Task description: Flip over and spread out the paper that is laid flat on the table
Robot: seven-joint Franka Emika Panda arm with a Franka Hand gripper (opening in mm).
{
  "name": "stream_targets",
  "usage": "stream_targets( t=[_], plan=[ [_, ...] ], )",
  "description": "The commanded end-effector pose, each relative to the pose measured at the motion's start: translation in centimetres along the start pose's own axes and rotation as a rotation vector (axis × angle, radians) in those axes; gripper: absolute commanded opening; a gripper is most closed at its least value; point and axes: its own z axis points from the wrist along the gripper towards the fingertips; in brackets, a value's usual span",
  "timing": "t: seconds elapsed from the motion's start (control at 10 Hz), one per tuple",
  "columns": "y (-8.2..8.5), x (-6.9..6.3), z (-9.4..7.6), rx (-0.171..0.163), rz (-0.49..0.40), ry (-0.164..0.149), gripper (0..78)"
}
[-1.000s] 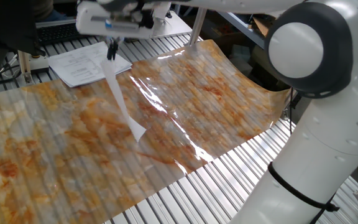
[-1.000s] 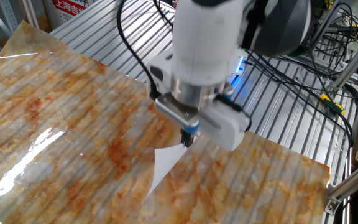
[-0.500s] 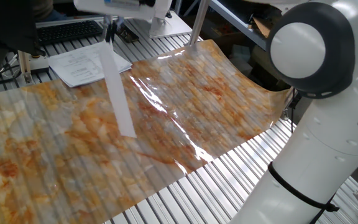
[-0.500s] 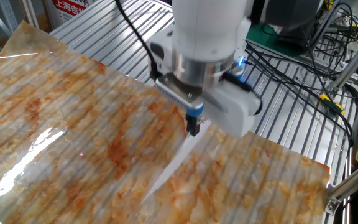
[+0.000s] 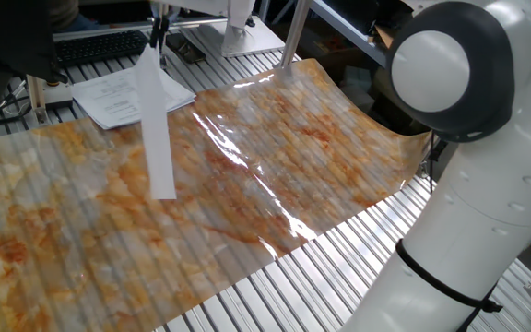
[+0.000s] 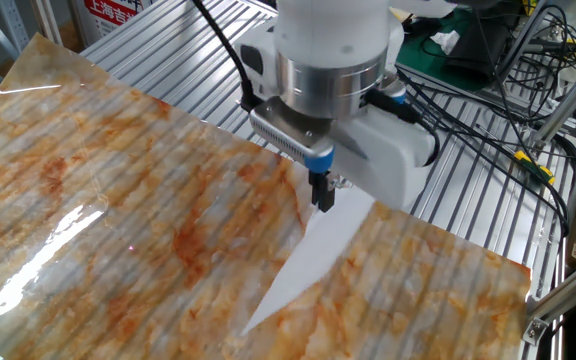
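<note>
My gripper [image 6: 324, 195] is shut on the top edge of the paper [image 6: 308, 260], a thin white sheet that hangs down from the fingers. Its lower end hangs free above the table [image 6: 98, 200], covered by a glossy orange-and-grey marbled sheet. In the one fixed view the gripper [image 5: 158, 32] is at the top edge, and the paper [image 5: 155, 124] hangs as a narrow strip, seen almost edge-on, over the left part of the table [image 5: 275, 148]. The sheet's faces show no marks from here.
A stack of printed white papers [image 5: 118, 97] lies on the metal slats behind the cover. A keyboard [image 5: 100, 44] sits further back. Cables [image 6: 468, 110] run over the bare slats beside the arm's base. A metal post [image 5: 293, 32] stands behind the cover.
The gripper has risen and moved towards the back edge of the cover with the paper. The sheet has been lifted higher and has turned, hanging straighter.
</note>
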Motion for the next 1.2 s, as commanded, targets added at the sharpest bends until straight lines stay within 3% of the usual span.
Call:
stream_targets(
  t=[0.1,0.3,0.5,0.7,1.2],
  plan=[
    [-2.6,-2.2,3.3,-0.019,-0.122,-0.034,1.3],
    [-3.6,-2.9,4.2,-0.018,-0.150,-0.042,1.3],
    [-4.7,-4.0,5.8,0.036,-0.212,-0.058,1.3],
    [-5.4,-4.6,6.9,0.056,-0.246,-0.066,1.3],
    [-7.4,-5.6,8.9,0.052,-0.298,-0.078,1.3]
  ],
)
